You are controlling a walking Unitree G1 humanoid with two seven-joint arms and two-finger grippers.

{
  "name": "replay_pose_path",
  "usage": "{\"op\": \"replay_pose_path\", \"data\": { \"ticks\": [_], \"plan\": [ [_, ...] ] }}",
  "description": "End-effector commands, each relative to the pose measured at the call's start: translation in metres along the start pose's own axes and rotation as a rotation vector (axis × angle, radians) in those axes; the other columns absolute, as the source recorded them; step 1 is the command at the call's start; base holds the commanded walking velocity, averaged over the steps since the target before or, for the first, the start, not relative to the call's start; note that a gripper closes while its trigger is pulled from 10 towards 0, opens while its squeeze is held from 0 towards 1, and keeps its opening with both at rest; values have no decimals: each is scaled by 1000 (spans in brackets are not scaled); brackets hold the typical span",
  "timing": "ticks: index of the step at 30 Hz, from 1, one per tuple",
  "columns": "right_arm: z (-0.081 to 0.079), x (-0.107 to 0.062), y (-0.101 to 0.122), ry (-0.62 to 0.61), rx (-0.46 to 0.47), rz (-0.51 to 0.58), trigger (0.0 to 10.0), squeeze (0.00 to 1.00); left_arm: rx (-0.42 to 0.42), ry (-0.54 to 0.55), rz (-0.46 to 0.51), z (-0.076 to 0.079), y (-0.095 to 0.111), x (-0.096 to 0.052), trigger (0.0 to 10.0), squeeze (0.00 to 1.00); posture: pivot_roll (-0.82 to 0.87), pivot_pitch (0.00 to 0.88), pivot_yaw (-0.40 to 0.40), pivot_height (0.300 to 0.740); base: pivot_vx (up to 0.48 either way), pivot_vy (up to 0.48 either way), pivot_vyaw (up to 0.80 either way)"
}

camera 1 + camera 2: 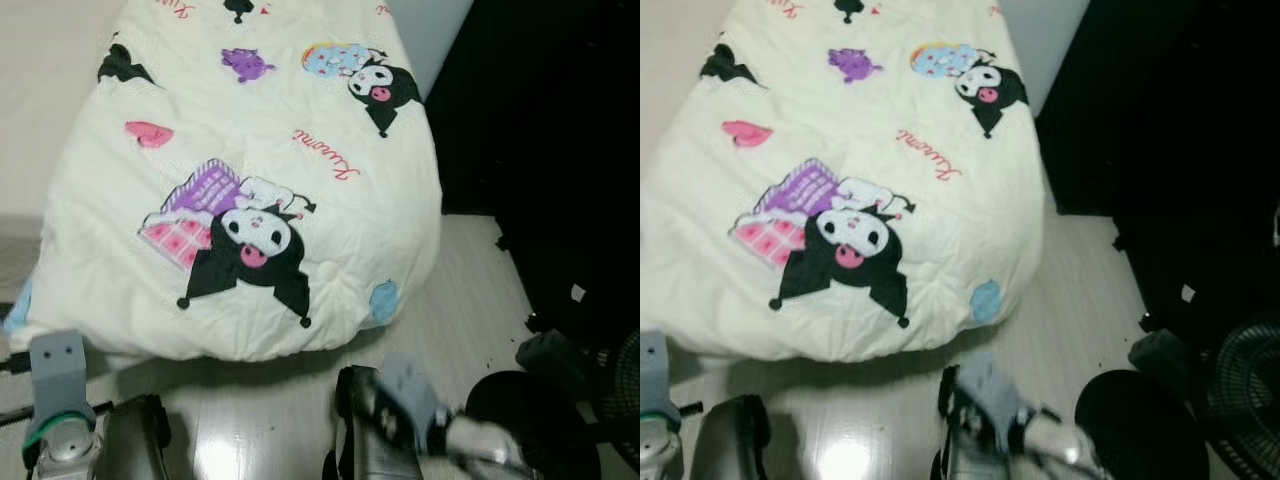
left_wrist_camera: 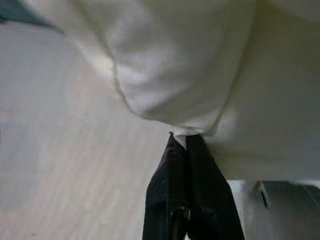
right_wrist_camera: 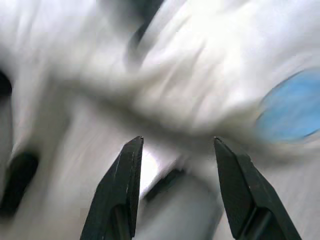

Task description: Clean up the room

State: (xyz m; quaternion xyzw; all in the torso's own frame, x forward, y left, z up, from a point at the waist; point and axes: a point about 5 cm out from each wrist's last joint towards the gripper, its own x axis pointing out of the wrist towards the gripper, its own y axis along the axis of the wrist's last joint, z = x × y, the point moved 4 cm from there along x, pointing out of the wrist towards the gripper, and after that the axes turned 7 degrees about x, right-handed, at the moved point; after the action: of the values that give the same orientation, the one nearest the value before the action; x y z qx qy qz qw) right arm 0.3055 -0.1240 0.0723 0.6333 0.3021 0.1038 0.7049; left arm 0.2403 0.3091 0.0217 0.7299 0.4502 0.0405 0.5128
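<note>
A cream comforter (image 1: 250, 170), printed with black-and-white cartoon characters, pink hearts and a blue doughnut, covered the bed from 9 o'clock through 12 to about 2 o'clock in the head views, its rounded foot edge hanging over the pale wood floor (image 1: 455, 290). In the left wrist view the left tool (image 2: 186, 142) had its two black fingers pressed together on a small fold of that comforter's hem, with bare floor open beside it. The right tool (image 3: 175, 145) was sharp in its wrist view, its fingers spread apart with nothing between them, pointing at the white fabric near a blue printed patch (image 3: 292, 107). In the left eye view the right arm (image 1: 440, 415) was a blurred grey shape at 5 o'clock, just below the comforter's foot edge, and the left arm (image 1: 60, 400) sat at 7 o'clock. A strip of floor ran open along the bed's side toward 3 o'clock, narrowing against a large dark mass (image 1: 560, 150) that took the whole 1 to 4 o'clock side. A round black fan base (image 1: 1135, 425) and part of a fan grille (image 1: 1245, 390) stood at 4 to 5 o'clock on the floor.
</note>
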Motion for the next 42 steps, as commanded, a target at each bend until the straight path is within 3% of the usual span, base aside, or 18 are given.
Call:
{"op": "replay_pose_path", "data": {
  "ticks": [1, 2, 3, 12, 13, 15, 17, 19, 20, 22, 24, 25, 27, 28, 31, 36, 38, 42],
  "plan": [
    [8, -4, -11, -51, 78, -19, 10000, 0, 77, 33, -237, -16, -72, -5, 10000, 0, 41, 176, -46, 515, 0, 0, 0],
    [8, -4, -11, -51, 78, -19, 10000, 0, 77, 33, -237, -16, -72, -5, 10000, 0, 41, 176, -46, 515, 0, 0, 0],
    [8, -1, -6, -54, 103, 6, 10000, 0, 78, 26, -225, -14, -73, -4, 10000, 1000, 52, 171, -56, 515, 0, 0, 0],
    [-4, 13, 7, 1, 188, 79, 10000, 0, 70, -53, -73, 2, -44, -7, 10000, 1000, 72, 165, -77, 515, 0, 0, 0],
    [-7, 15, 11, 12, 213, 99, 10000, 0, 89, -81, 111, 7, -11, -13, 10000, 1000, 87, 161, -85, 515, 0, 0, 0],
    [-10, 20, 18, 28, 260, 134, 10000, 0, 171, -55, 481, 8, 52, -40, 10000, 1000, 91, 160, -85, 515, 0, 0, 0],
    [-12, 22, 23, 36, 281, 156, 10000, 0, 200, -23, 657, 7, 82, -63, 10000, 1000, 95, 157, -85, 515, 0, 0, 0],
    [-11, 23, 30, 31, 319, 196, 10000, 0, 161, -77, 736, 14, 101, -81, 10000, 996, 97, 154, -85, 515, 0, 0, 0],
    [-9, 23, 34, 20, 333, 216, 10000, 0, 118, -116, 757, 17, 108, -88, 10000, 0, 98, 152, -85, 515, 0, 0, 0],
    [-9, 23, 34, 20, 333, 216, 10000, 0, 118, -116, 757, 17, 108, -88, 10000, 0, 98, 152, -85, 515, 0, 0, 0],
    [-2, 24, 46, -26, 380, 283, 10000, 0, -1, -264, 793, 32, 130, -104, 10000, 0, 100, 148, -86, 515, 0, 0, 0],
    [-2, 24, 46, -26, 380, 283, 10000, 0, -1, -264, 793, 32, 130, -104, 10000, 0, 100, 148, -86, 515, 0, 0, 0],
    [6, 25, 74, -85, 443, 410, 10000, 0, -201, -508, 867, 52, 175, -134, 10000, 0, 96, 126, -82, 515, 0, 0, 0],
    [8, 25, 84, -101, 456, 456, 10000, 0, -240, -571, 918, 54, 192, -146, 10000, 0, 95, 124, -81, 515, 0, 0, 0],
    [11, 25, 98, -123, 449, 501, 10000, 0, -240, -601, 987, 53, 209, -155, 10000, 0, 85, 107, -69, 515, 0, 0, 0],
    [18, 24, 106, -158, 448, 544, 10000, 0, -213, -597, 989, 56, 213, -150, 10000, 0, 73, 100, -62, 515, 0, 0, 0],
    [27, 21, 105, -206, 481, 574, 10000, 0, -222, -613, 908, 63, 209, -140, 10000, 0, 64, 91, -53, 524, 0, 0, 0],
    [35, 20, 103, -261, 485, 577, 10000, 0, -221, -629, 877, 70, 209, -135, 10000, 0, 56, 82, -49, 534, 0, 0, 0]
  ]
}}
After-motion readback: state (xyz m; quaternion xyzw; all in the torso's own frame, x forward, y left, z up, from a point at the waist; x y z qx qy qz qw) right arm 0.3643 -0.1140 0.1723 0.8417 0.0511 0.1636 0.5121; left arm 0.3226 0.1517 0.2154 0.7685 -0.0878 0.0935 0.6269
